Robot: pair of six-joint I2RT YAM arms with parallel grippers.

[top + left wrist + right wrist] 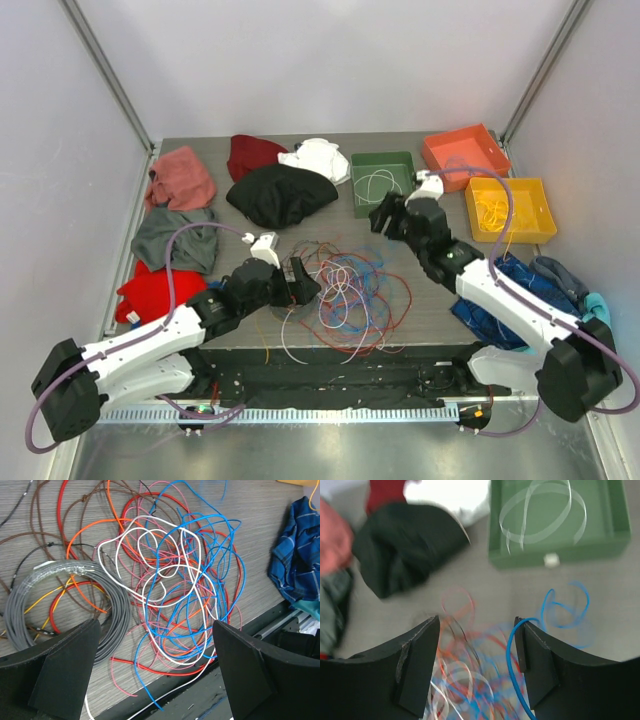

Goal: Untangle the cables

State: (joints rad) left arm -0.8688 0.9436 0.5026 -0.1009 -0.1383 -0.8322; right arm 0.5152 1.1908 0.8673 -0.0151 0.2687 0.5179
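Note:
The cables [345,290] lie in a tangled heap of blue, red, orange, pink and white wires at the table's front middle. In the left wrist view the tangle [175,590] lies beside a grey coil [75,600] and brown wires. My left gripper [305,283] is open at the heap's left edge, its jaws [157,680] wide apart and empty above the table. My right gripper [382,215] is open above the heap's far side. A blue cable [512,650] hangs hooked over its right fingertip [522,627].
A green tray [383,205] holds a white cable [540,510]. Orange [465,155] and yellow [510,232] trays stand at the back right. Black [280,193], white [318,158], pink [182,178], grey [175,238] and red [155,293] cloths lie back left. A blue plaid cloth [520,290] lies right.

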